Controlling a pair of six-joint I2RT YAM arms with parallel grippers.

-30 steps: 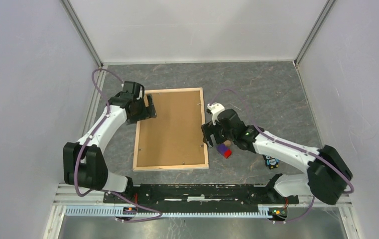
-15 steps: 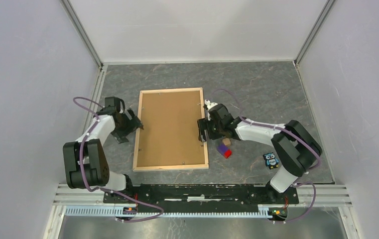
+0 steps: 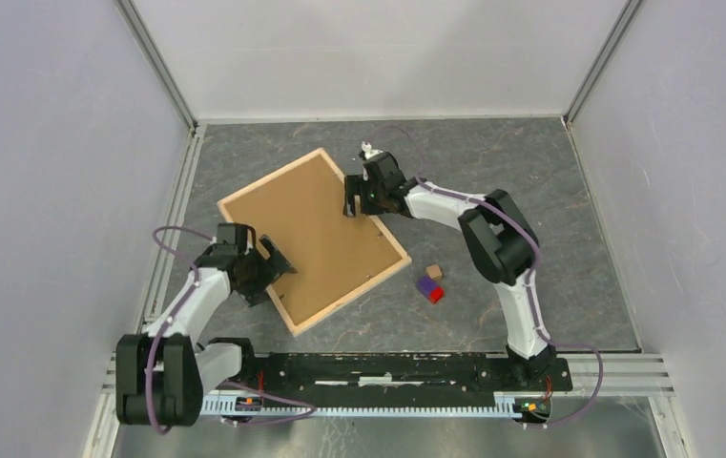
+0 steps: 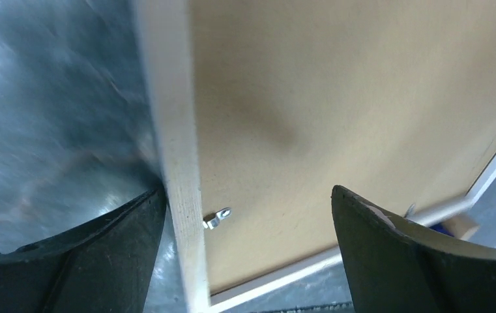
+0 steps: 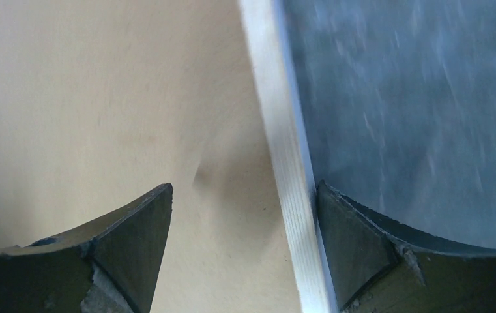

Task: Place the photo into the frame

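The frame (image 3: pixel 352 294) lies back side up and slanted on the table, with a brown backing board (image 3: pixel 313 239) filling it. The photo is hidden. My left gripper (image 3: pixel 276 267) stands open astride the frame's near left slat (image 4: pixel 176 150), one finger outside against it and the other over the board (image 4: pixel 336 98). My right gripper (image 3: pixel 350 199) is open astride the far right slat (image 5: pixel 284 150), its outer finger close against the slat's outer side. A small metal tab (image 4: pixel 217 218) sits on the board between the left fingers.
A tan cube (image 3: pixel 433 273) and a purple and red block (image 3: pixel 429 289) lie right of the frame's near corner. Grey walls close in the table on three sides. The mounting rail (image 3: pixel 378 367) runs along the near edge.
The frame has swung counter-clockwise from square to slanted. The left gripper moved nearer along the left slat; the right gripper moved farther away and leftward with the right slat.
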